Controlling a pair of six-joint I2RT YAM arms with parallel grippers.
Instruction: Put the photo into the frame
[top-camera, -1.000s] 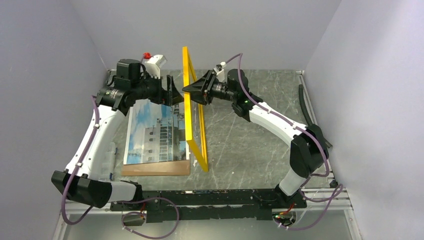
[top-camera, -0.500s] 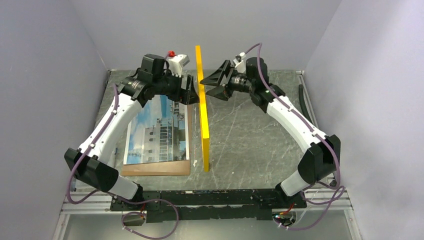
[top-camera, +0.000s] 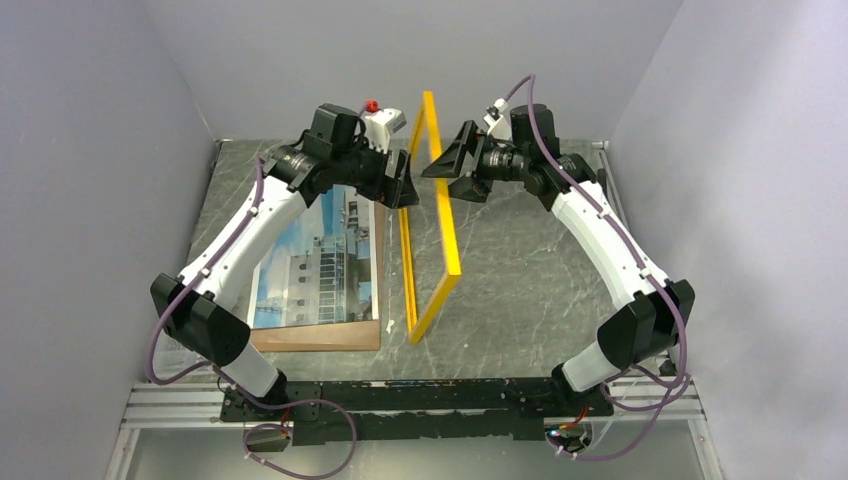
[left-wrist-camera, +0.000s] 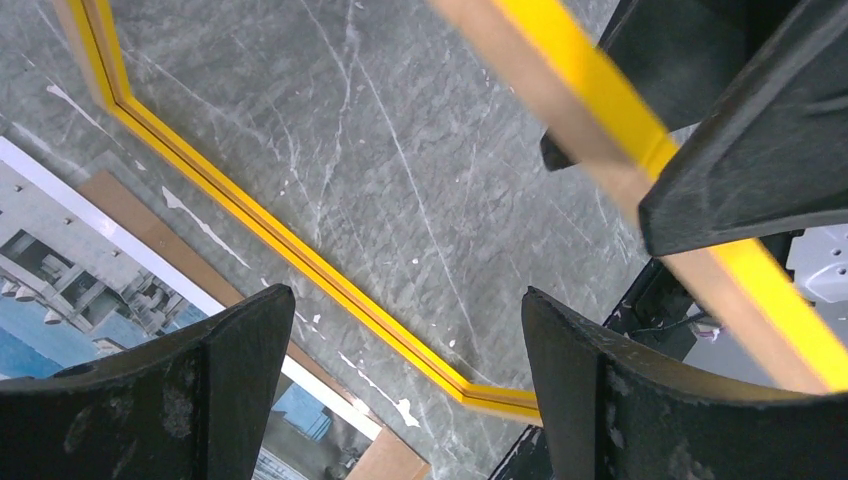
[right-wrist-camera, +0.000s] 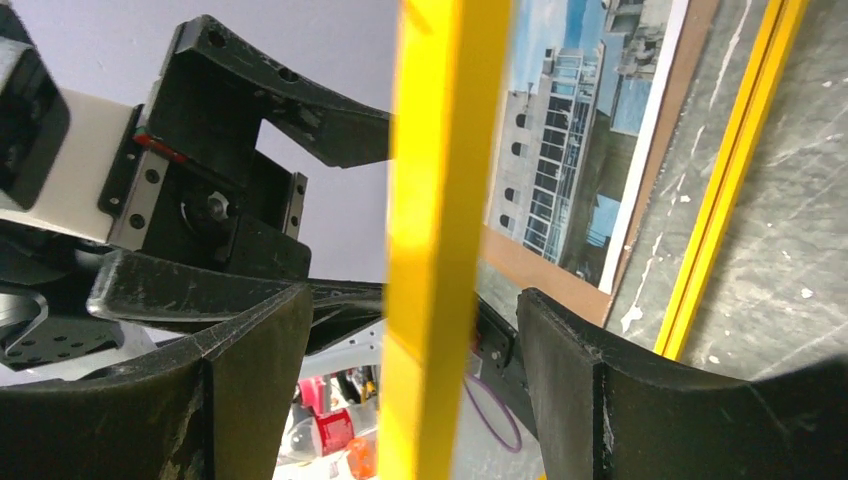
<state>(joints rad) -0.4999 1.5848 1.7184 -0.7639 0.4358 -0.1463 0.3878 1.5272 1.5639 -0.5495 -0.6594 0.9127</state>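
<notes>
Find frame (top-camera: 446, 200) up on its lower rail, upper rail tipped toward right gripper (top-camera: 440, 180) and away from left gripper (top-camera: 408, 180). A second back, leaning the other way, to the left gripper's side. Half a second back, bolt upright. So swung through vertical and now past it.

Read right gripper as having let go. Jaws spread clearly wider than a second ago. Upper rail runs between fingers (right-wrist-camera: 250, 390) with a gap on either side, no pad on wood.

Read left gripper as wide and empty, just beside upper rail on the side opposite right gripper. Can make out no contact in its wrist view.

See photo (top-camera: 310, 260) flat and face up on board (top-camera: 310, 338), beneath and back of left gripper, well apart from right gripper. Lower rail lies just beside board's edge.

Judge frame unheld and off balance, likely to drop flat onto table (top-camera: 520, 260) under right gripper, away from photo. Wood-coloured back shows toward left gripper, yellow toward right, so probably lands back up, which would suit loading. Photo not yet in frame; fetching it looks like the next job.
</notes>
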